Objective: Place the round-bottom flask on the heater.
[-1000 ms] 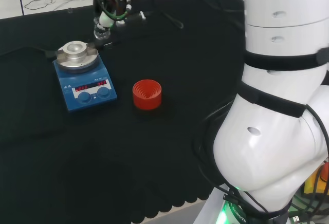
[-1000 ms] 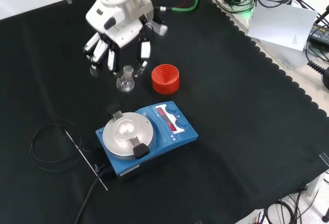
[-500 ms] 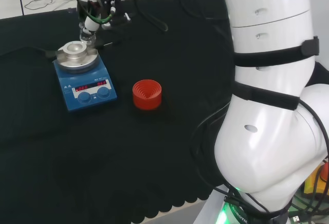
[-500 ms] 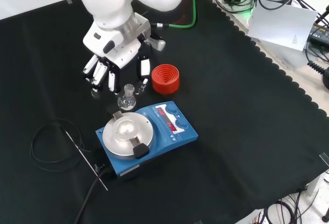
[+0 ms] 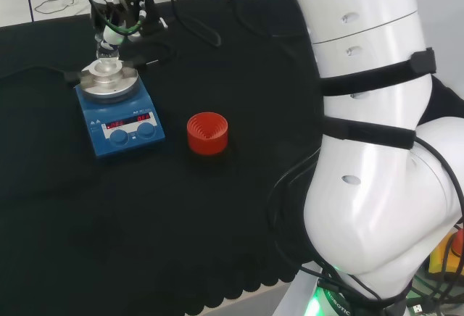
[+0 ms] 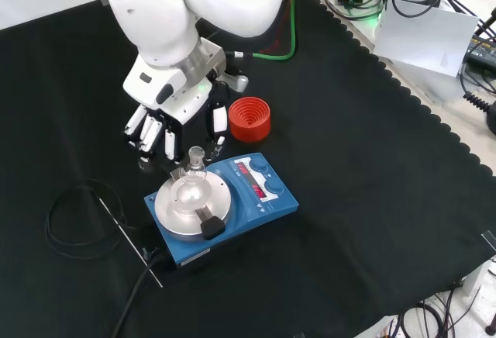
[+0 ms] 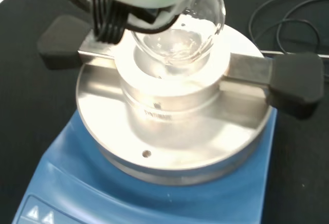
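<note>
While our hand (image 6: 172, 121) grips the round-bottom flask (image 6: 192, 186) by its neck, the bulb hangs over the heater (image 6: 221, 205)
We see the clear bulb above the metal block's hollow; the red ribbed stand (image 6: 249, 118) sits behind

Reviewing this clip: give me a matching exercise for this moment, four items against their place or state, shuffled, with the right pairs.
Column 1:
1. round-bottom flask
2. red ribbed stand
3. hand
4. heater

Column 2:
A. empty on the cloth, beside the heater
B. blue body with a round metal block on top
C. over the heater's metal block
D. fingers around the flask's neck

Pairs: 1-C, 2-A, 3-D, 4-B
</note>
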Robot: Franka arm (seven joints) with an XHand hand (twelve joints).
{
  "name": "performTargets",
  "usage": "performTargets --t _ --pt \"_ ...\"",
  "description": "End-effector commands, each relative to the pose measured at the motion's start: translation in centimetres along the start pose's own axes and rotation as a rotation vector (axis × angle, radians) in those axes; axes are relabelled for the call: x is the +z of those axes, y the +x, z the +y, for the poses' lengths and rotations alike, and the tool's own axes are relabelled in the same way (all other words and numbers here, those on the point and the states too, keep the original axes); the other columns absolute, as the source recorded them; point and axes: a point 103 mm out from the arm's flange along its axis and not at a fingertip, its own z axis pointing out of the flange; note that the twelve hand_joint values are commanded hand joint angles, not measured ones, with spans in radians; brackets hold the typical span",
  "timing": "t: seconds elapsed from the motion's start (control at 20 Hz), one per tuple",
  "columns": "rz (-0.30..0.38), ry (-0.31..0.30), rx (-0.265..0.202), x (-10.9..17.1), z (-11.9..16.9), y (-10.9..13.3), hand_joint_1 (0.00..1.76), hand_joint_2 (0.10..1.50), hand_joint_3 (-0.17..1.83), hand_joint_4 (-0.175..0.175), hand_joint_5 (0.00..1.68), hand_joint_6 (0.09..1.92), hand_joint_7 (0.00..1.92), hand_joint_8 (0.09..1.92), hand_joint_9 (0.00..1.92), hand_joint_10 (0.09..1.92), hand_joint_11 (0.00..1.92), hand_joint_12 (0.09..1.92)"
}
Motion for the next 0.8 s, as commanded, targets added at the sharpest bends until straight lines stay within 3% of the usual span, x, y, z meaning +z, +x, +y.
performTargets --t 0.05,0.8 --pt "-0.005 0.03 -0.022 0.99 0.86 0.84 1.11 0.66 0.77 0.094 1.15 0.94 0.36 0.69 0.6 0.63 0.18 1.41" --pt "0.009 0.036 -0.016 1.97 1.52 0.17 1.11 0.66 0.77 0.098 1.15 0.94 0.36 0.69 0.6 0.63 0.18 1.4"
